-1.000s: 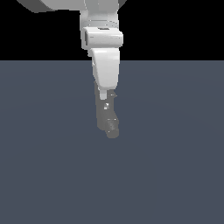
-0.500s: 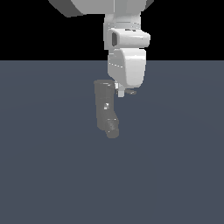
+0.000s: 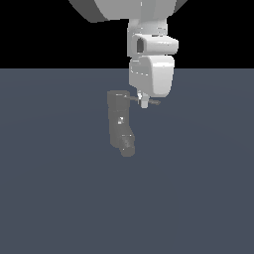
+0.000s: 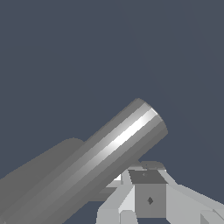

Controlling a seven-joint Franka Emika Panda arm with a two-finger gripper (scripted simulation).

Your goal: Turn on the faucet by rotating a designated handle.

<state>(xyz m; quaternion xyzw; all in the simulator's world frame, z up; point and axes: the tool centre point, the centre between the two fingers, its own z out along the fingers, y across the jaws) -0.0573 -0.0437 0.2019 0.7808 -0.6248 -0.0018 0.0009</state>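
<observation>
In the exterior view the faucet (image 3: 120,124) stands upright on the flat grey floor, its bent spout end low and turned toward the viewer. The handle (image 3: 155,102) sticks out level from the top of the column toward the exterior view's right. The gripper (image 3: 144,102) hangs straight over the handle with a white fingertip crossing the rod partway along, so contact looks made; whether the claw is apart or pinched on the rod cannot be told from here. In the wrist view the handle (image 4: 109,155) fills the frame as a thick shiny cylinder, with one finger (image 4: 148,197) pressed close beside it; the second finger is not clearly shown. I judge the approach done and the turn itself already under way.
</observation>
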